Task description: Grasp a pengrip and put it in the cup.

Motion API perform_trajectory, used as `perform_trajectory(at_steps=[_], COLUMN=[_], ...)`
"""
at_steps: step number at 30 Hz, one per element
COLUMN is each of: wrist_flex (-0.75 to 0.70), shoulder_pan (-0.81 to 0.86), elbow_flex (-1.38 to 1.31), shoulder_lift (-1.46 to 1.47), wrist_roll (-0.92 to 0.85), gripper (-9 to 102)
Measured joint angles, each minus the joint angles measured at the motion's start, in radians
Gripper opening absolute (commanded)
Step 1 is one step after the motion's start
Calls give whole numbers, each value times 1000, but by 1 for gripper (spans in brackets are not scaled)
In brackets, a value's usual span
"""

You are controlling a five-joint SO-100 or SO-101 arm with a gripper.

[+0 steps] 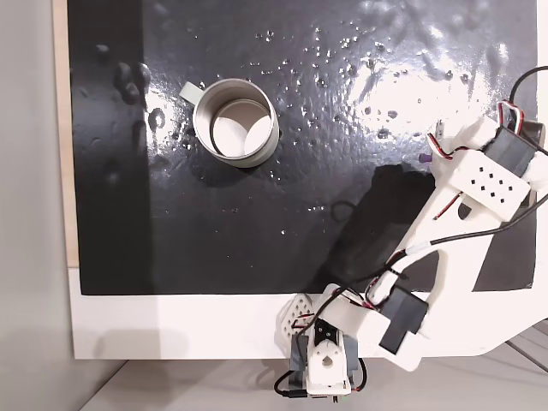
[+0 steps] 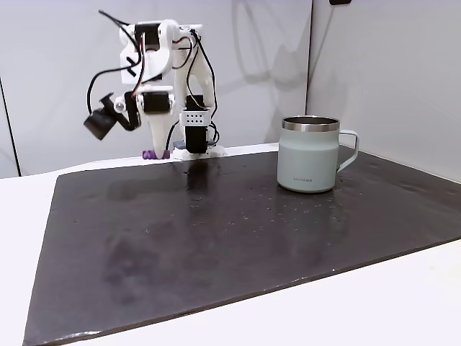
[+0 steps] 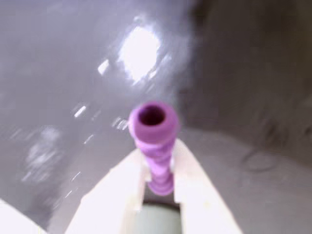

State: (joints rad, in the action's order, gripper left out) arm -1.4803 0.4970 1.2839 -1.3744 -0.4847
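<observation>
The purple ribbed pengrip stands out between my two white fingers in the wrist view, its open end facing the camera. My gripper is shut on it, low over the black mat. In a fixed view, the gripper is at the mat's right edge with a bit of the purple pengrip showing at its tip. In a fixed view from the side, the gripper points down at the pengrip, at the mat's far left. The pale grey-green cup stands upright, far from the gripper.
A glossy black mat covers most of the white table. The arm's base sits at the table's near edge in a fixed view from above. Cables hang along the arm. A wall rises behind the mat.
</observation>
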Motion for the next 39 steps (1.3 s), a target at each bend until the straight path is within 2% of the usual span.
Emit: perform_trajectory(at_steps=[5,12,24,39], wrist_flex=[-100,-147,-192,-201], shoulder_pan=[-44,-204,-604,-930], elbow_flex=[-74,-75,-230,-393], shoulder_lift=[-129,-245,-252,-110], wrist_roll=[41,123,327,445], gripper=[0,0,0,0])
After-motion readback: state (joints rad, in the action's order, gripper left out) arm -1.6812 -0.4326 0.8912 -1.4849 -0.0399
